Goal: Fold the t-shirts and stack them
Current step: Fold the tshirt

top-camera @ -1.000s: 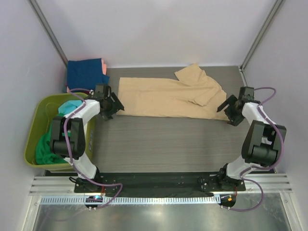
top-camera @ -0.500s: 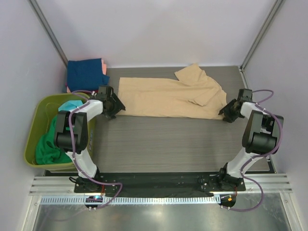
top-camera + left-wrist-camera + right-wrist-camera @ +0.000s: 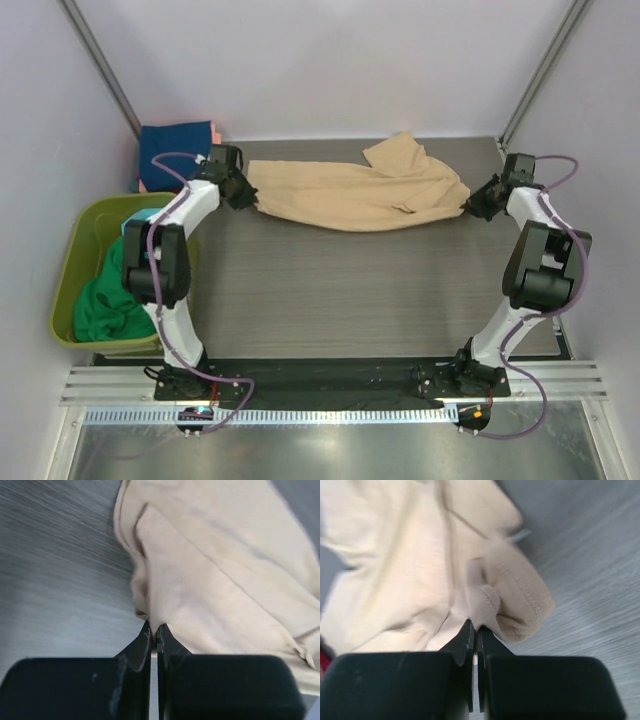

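Clearly the tan t-shirt (image 3: 350, 195) is limp and light, sagging between its ends over the far part of the table (image 3: 350, 290). The left gripper (image 3: 154, 630) and right gripper (image 3: 474, 627) each pinch a bunched edge; hems seem the surest hold.

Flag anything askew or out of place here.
The tan shirt, pinched between the left gripper and the right gripper, is bunched and lopsided: one sleeve sticks out toward the back. Nothing else stands out.
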